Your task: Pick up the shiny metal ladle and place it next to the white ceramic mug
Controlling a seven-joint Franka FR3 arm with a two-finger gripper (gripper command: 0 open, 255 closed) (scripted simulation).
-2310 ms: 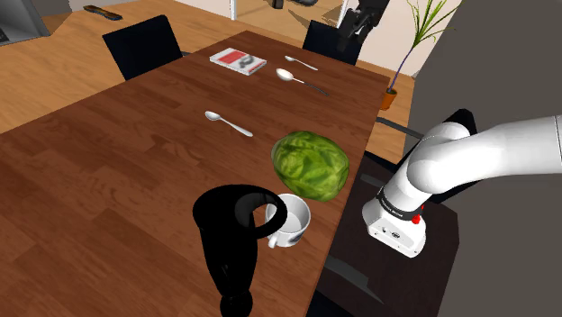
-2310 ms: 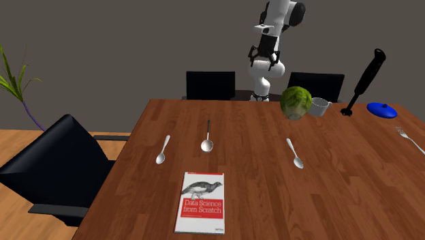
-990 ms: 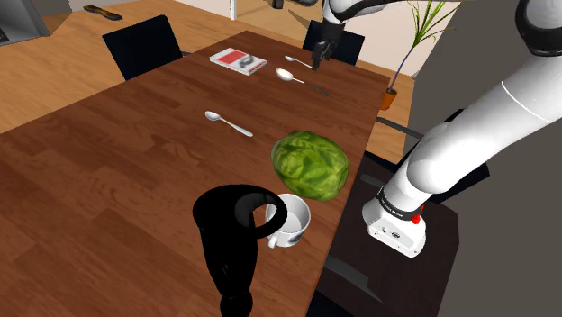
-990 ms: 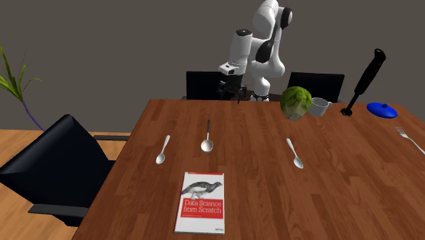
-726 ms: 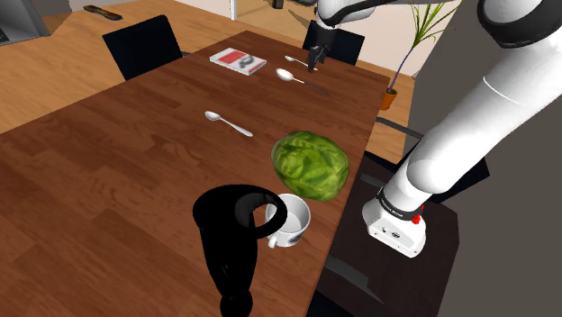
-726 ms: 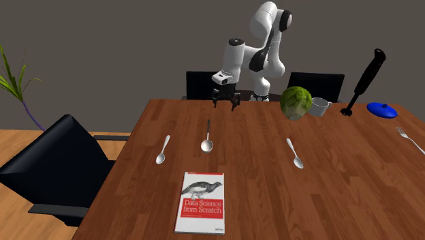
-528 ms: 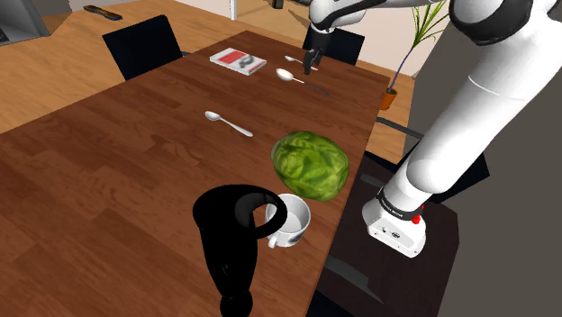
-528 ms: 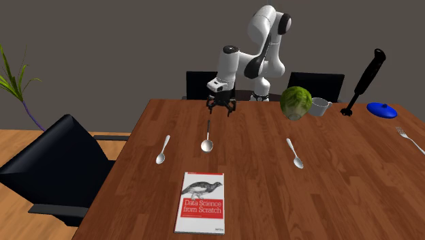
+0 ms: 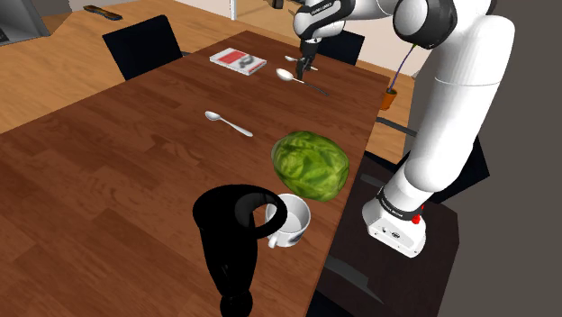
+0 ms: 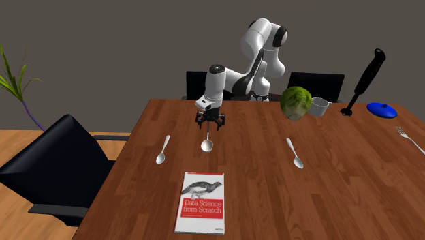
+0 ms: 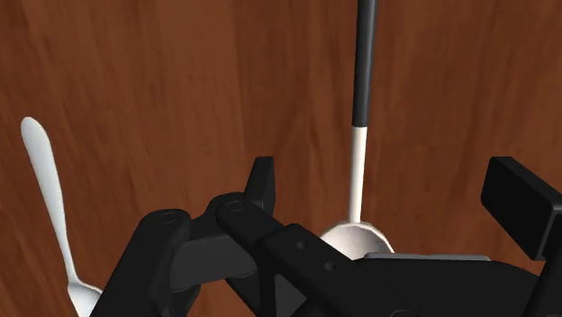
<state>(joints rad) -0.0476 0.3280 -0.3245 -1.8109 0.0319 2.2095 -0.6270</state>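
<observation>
The ladle (image 10: 207, 139) lies on the brown table, silver bowl toward the book and dark handle toward the arm; in the shoulder view the ladle (image 9: 290, 76) is at the far end. My gripper (image 10: 210, 123) hangs open just above it, fingers pointing down, and in the shoulder view the gripper (image 9: 302, 68) covers part of the handle. Seen from the wrist, the ladle (image 11: 358, 167) runs between the spread fingers (image 11: 261, 186) untouched. The white mug (image 9: 290, 221) stands near the stand, beside a green cabbage (image 9: 311, 164); the mug (image 10: 320, 106) is far from the ladle.
A black hand blender (image 9: 232, 248) stands upright next to the mug. Two spoons (image 10: 162, 148) (image 10: 295, 153) flank the ladle, and a book (image 10: 201, 193) lies beyond its bowl. A blue lid (image 10: 381, 109) and a fork (image 10: 408, 140) sit at the second exterior view's right. Black chairs (image 10: 58, 163) surround the table.
The arm has swung out from above the stand and come down over the table, bringing the gripper from high up to just above the ladle. Nothing on the table has moved.
</observation>
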